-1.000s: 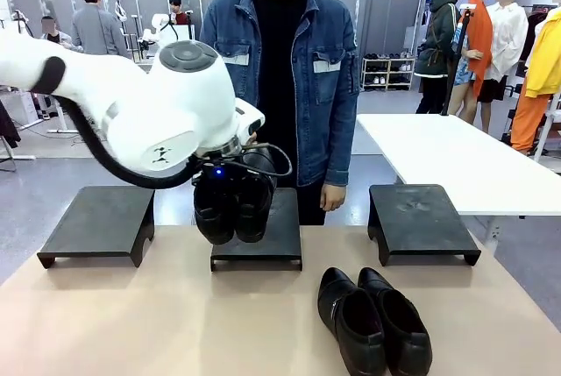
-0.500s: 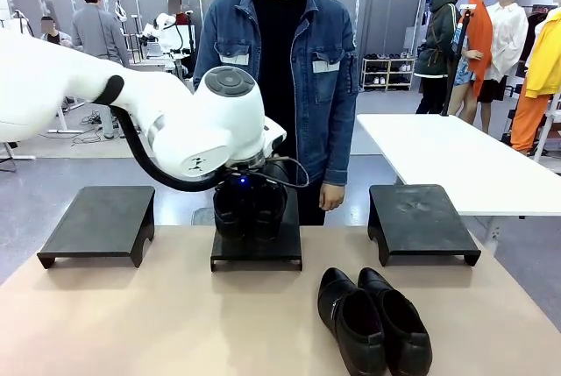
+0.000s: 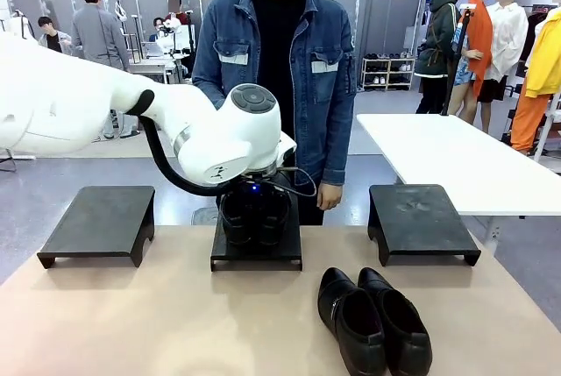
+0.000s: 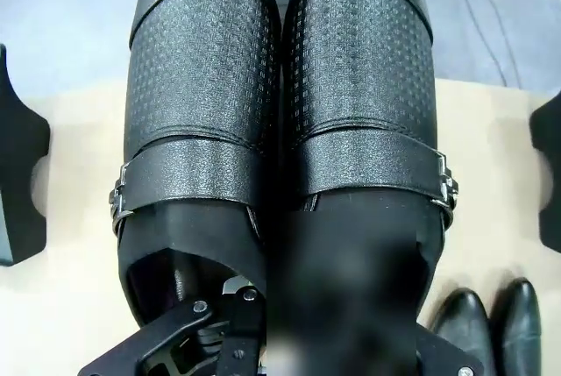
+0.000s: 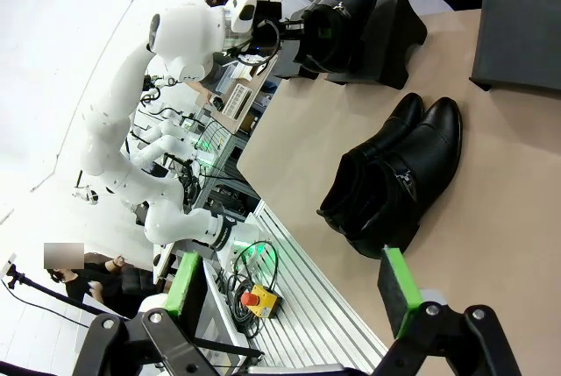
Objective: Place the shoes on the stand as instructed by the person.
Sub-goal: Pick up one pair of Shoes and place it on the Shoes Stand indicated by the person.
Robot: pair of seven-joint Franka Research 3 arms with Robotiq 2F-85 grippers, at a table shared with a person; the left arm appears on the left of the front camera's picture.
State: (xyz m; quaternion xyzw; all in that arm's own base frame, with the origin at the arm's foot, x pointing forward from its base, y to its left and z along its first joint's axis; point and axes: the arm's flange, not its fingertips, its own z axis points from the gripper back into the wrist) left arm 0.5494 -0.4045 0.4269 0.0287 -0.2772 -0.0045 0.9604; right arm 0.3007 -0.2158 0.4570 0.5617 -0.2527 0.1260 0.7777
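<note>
Lowered further, the left jaws are clenching the buckled shoes (image 3: 263, 223) just over the stand (image 3: 254, 261) beneath; releasing off-centre risks toppling them.

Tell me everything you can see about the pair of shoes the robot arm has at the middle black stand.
The buckled pair looks like black leather. Each shoe has a smooth glossy toe, a finely embossed panel over the instep, and a stitched strap with a small metal buckle on its outer side. The shoes are pressed side by side with toes toward the person's side, and seem to rest on the middle stand. The left gripper is shut on them at their openings.
</note>
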